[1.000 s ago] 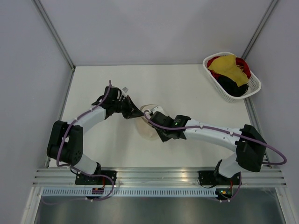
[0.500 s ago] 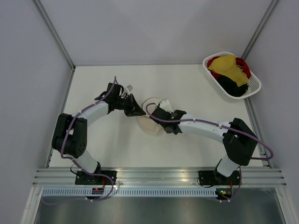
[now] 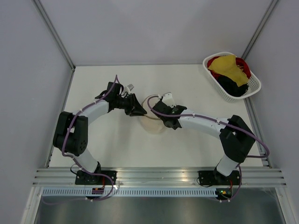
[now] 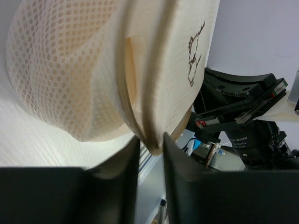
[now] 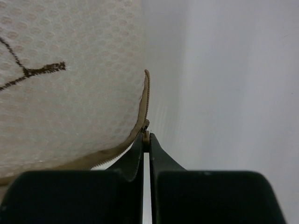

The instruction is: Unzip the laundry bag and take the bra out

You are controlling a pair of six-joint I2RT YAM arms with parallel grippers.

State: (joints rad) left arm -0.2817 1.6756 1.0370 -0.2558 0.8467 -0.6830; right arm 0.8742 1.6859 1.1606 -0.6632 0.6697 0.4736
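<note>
Left wrist: laundry bag [image 4: 70, 70] tilted on edge

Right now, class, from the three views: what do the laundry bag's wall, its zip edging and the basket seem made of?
Laundry bag wall: soft translucent white mesh, probably synthetic fabric; regular small holes, matte.
Zip edging: beige woven tape, seemingly textile; thin, finely textured strip.
Basket: white, probably moulded plastic; rigid lattice wall, smooth look.
</note>
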